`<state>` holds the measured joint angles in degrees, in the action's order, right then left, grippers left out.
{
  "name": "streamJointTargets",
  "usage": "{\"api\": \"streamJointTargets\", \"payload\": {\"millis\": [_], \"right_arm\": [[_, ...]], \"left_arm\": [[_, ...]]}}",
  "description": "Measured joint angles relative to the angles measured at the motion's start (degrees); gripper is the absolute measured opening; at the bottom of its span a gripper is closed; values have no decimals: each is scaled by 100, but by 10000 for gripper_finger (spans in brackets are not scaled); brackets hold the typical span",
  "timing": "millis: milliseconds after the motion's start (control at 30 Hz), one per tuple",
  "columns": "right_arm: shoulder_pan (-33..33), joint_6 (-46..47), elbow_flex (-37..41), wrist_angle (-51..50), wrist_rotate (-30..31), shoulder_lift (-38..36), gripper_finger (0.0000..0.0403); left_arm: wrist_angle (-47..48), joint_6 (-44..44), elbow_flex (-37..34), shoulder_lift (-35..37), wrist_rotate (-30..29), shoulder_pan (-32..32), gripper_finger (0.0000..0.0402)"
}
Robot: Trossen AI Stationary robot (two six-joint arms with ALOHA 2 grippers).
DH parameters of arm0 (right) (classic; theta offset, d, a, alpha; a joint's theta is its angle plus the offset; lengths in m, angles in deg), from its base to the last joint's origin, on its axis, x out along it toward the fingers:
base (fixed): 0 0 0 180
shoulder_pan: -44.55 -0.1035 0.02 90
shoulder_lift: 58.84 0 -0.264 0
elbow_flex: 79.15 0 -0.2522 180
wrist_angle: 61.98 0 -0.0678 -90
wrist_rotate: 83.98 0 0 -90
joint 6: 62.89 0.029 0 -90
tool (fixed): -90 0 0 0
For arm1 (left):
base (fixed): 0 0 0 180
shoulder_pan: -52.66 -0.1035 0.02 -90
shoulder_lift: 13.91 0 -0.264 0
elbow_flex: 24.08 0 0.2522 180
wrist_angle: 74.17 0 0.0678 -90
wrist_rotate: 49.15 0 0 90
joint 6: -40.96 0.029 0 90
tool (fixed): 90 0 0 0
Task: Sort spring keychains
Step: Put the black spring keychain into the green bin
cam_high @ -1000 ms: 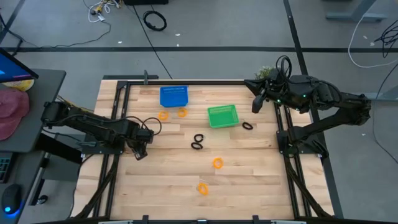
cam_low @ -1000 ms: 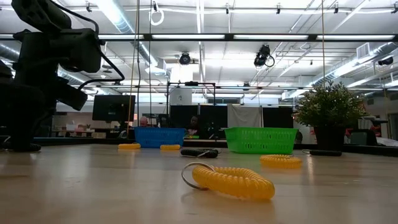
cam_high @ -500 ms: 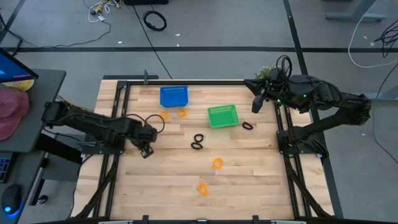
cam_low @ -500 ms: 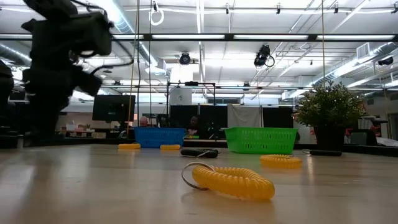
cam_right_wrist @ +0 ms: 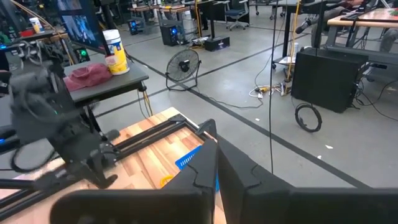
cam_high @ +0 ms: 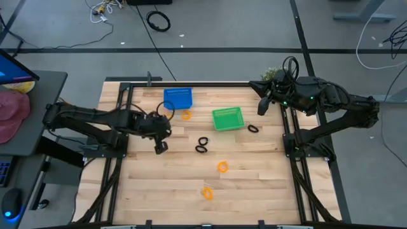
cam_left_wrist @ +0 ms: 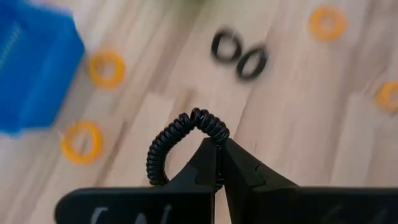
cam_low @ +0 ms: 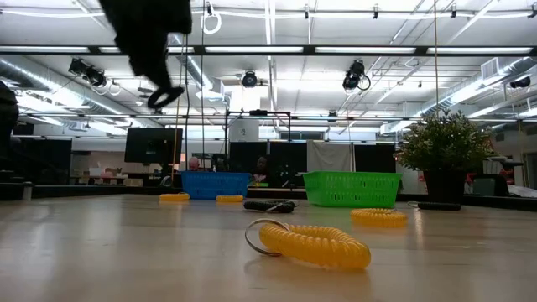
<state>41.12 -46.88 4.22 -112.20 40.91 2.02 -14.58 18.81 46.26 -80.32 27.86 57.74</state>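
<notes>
Pinching a black spring keychain [cam_left_wrist: 186,140] between fully closed fingers, the left gripper [cam_high: 161,144] hung above the wooden table [cam_high: 254,184], just in front of the blue mesh basket [cam_high: 177,98]. The held coil arched up and past the fingertips [cam_left_wrist: 208,155] in the wrist view, one end clamped, the loop standing free of the table; in the low view it dangled below the raised gripper [cam_low: 165,95].

On the table, one orange keychain [cam_high: 186,115] lay flat beside the blue basket and another [cam_left_wrist: 82,141] showed near it in the wrist view. A pair of black keychains [cam_high: 202,144] lay touching, side by side, near the table's middle. A single black keychain [cam_high: 253,128] lay just beside the green mesh basket [cam_high: 227,118]. Two further orange keychains [cam_high: 222,166] [cam_high: 208,192] lay toward the near edge.

Both baskets were empty.

The right gripper [cam_high: 262,105], fingers together and holding nothing, waited raised over the table's far right corner.
</notes>
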Motion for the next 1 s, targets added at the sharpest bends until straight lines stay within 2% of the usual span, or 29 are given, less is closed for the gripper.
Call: {"api": "streamJointTargets", "payload": {"millis": [200,300,467,567,800,900,1000], "right_arm": [[1,0,0,-2,0,0,18],[-2,0,0,-2,0,0,18],[-2,0,0,-4,-1,0,18],[-2,-2,0,-24,-2,0,18],[1,-153,0,-42,-284,-2,18],[-1,-173,0,-30,-304,-2,18],[1,-175,0,-34,-304,-2,18]], "left_arm": [[-24,363,878,2,-158,-2,9],[-239,669,1250,10,-6,-2,9],[-992,1358,1654,175,791,-2,9],[-1933,1693,1697,335,1324,-2,9],[-4323,1712,1704,604,2664,-158,9],[-5026,1670,1701,652,3224,-214,9],[-5272,1652,1704,657,3385,-236,9]]}}
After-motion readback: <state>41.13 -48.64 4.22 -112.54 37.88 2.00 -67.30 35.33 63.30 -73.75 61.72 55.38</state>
